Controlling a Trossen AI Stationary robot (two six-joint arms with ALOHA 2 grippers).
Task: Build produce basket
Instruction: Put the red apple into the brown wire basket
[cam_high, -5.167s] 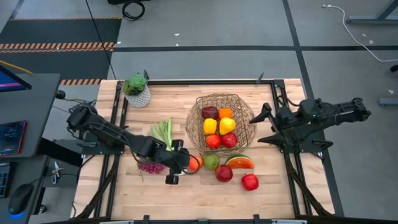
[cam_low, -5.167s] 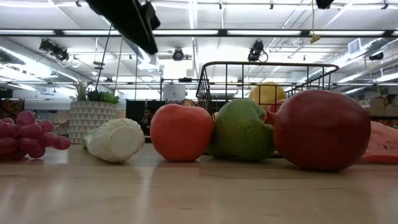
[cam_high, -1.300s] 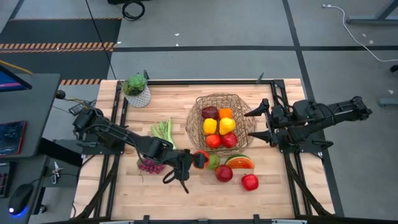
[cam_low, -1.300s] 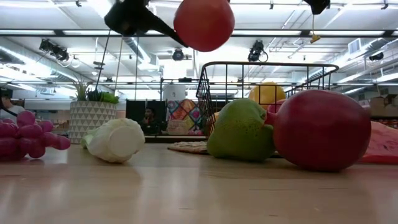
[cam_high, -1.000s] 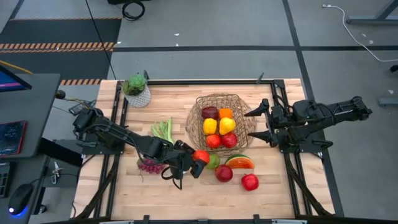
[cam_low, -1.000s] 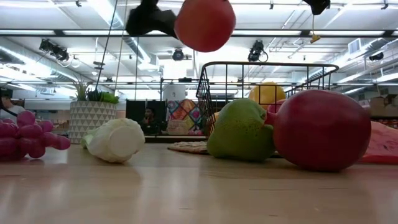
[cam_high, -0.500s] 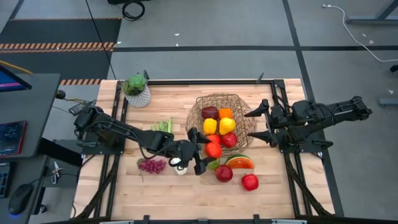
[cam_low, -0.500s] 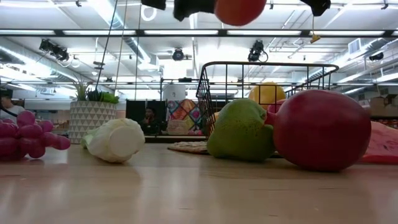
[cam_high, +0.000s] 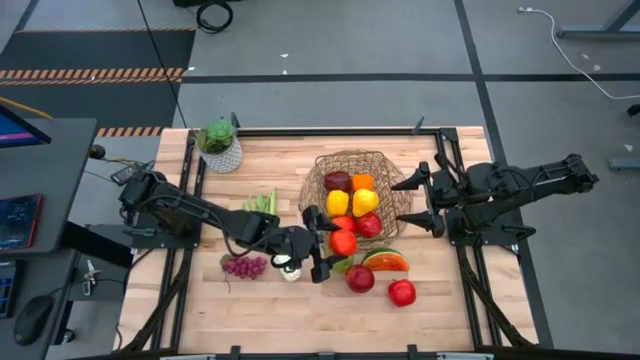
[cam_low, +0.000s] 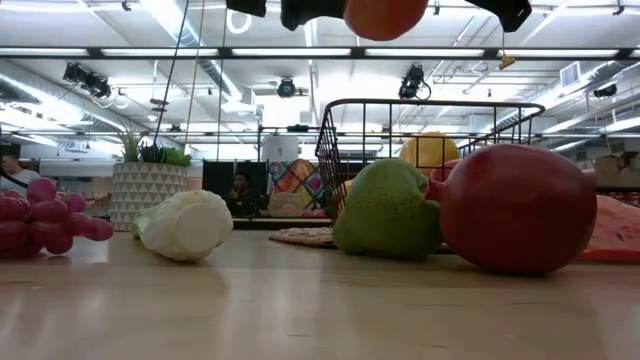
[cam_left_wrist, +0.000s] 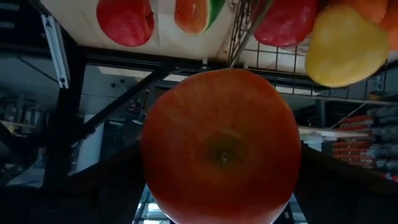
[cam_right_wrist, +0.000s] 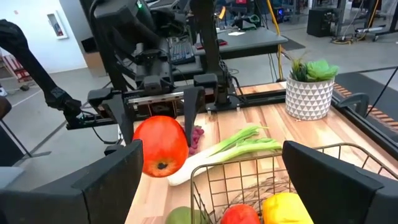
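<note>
Reaching across the table from its left edge, the left arm stretches in a long diagonal toward the near-left rim of the basket (cam_high: 357, 195), and the left gripper (cam_high: 335, 243) holds a red apple (cam_high: 344, 241) lifted clear of the tabletop. Its jaws are clamped on the apple's sides; in the left wrist view the fruit fills the space between the two dark fingers, with the basket's wire edge just beyond it. From table level the apple (cam_low: 385, 14) hangs at the top of the picture, above the pear and at about the basket's near rim.

The right arm lies folded along the right side of the table, its forearm pointing inward. The right gripper (cam_high: 412, 200) hovers just beside the basket's right rim with its two fingers spread wide and nothing between them.

The basket sits at the middle of the table toward the far side and already holds produce: a dark red fruit, an orange, a yellow pepper, a lemon and red apples. On the wood near the basket's front lie a green pear (cam_high: 343, 263), a watermelon slice (cam_high: 386, 261) and two more red apples (cam_high: 361, 279). Left of the gripper are the leek (cam_high: 262, 206) and the purple grapes (cam_high: 245, 266). A potted plant (cam_high: 220, 145) stands at the far-left corner, well apart from the rest.
</note>
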